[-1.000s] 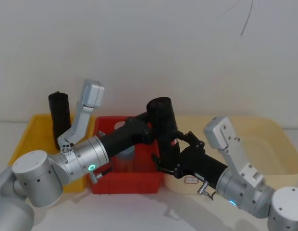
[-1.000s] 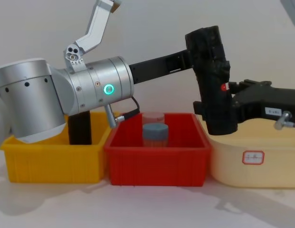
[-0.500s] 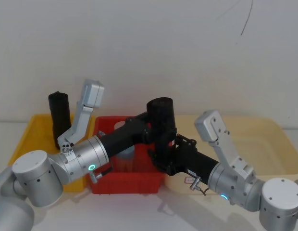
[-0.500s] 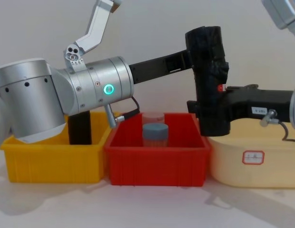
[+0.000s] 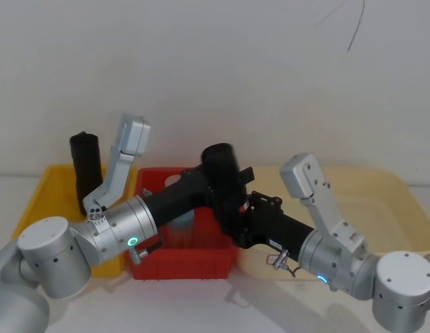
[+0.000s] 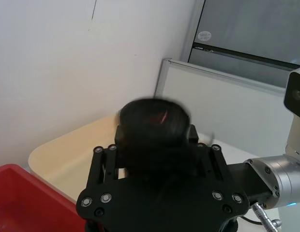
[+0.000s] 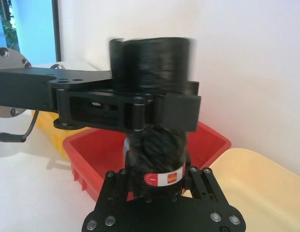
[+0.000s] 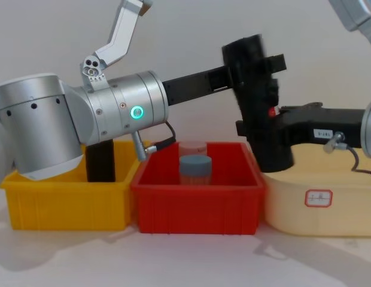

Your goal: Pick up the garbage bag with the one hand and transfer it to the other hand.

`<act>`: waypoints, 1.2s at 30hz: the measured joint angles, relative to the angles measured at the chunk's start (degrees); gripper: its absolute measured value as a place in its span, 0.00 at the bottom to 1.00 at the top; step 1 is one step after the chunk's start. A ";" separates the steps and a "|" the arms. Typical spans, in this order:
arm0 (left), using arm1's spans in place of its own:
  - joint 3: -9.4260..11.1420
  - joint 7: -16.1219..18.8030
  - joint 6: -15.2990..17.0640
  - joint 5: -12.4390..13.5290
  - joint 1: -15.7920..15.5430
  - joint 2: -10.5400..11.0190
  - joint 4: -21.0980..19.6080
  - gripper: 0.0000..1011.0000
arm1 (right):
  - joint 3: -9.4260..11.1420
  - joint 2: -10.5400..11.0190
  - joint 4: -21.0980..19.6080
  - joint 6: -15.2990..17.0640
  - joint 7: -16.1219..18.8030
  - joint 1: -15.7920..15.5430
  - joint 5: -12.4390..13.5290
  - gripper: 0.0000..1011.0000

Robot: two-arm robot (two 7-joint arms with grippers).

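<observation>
The garbage bag [image 8: 257, 101], a thick black roll, hangs tilted in the air over the seam between the red bin and the cream tub. My left gripper [image 8: 266, 63], on the wrist with the green ring, reaches in from the left around the bag's upper part. It looks open, and one fingertip [image 8: 276, 60] pokes out past the bag. My right gripper [image 8: 251, 134] comes in from the right and is shut on the bag's lower part. The right wrist view shows the bag [image 7: 157, 145] rising from its own jaws, behind the left finger's bar.
The red bin [image 8: 197, 206] sits in the middle and holds a clear jar with a blue lid [image 8: 194, 167]. On the left, the yellow bin [image 8: 66, 209] holds a slim upright black roll [image 5: 85, 170]. The cream tub [image 8: 317, 215] sits on the right.
My right gripper came in from the right and closed on the bag's lower part. The bag's top then leaned to the left, baring the left fingertip. The left arm stayed put.
</observation>
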 joint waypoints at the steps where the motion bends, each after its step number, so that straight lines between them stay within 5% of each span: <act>1: 0.00 0.00 0.00 0.00 0.00 0.01 0.00 0.72 | 0.03 0.06 0.00 0.01 -0.13 0.04 0.12 0.51; 12: -0.01 0.00 0.00 0.00 0.00 0.01 0.00 0.99 | 2.16 0.95 0.44 -0.12 -1.35 0.11 1.38 0.51; 33: -0.01 0.00 0.00 0.00 0.00 0.01 0.00 0.99 | 12.55 4.49 3.10 -1.14 -6.63 -0.70 3.67 0.51; 36: -0.01 0.00 0.00 0.01 0.00 0.01 0.00 0.99 | 14.01 5.05 3.41 -1.08 -7.60 -0.89 3.69 0.58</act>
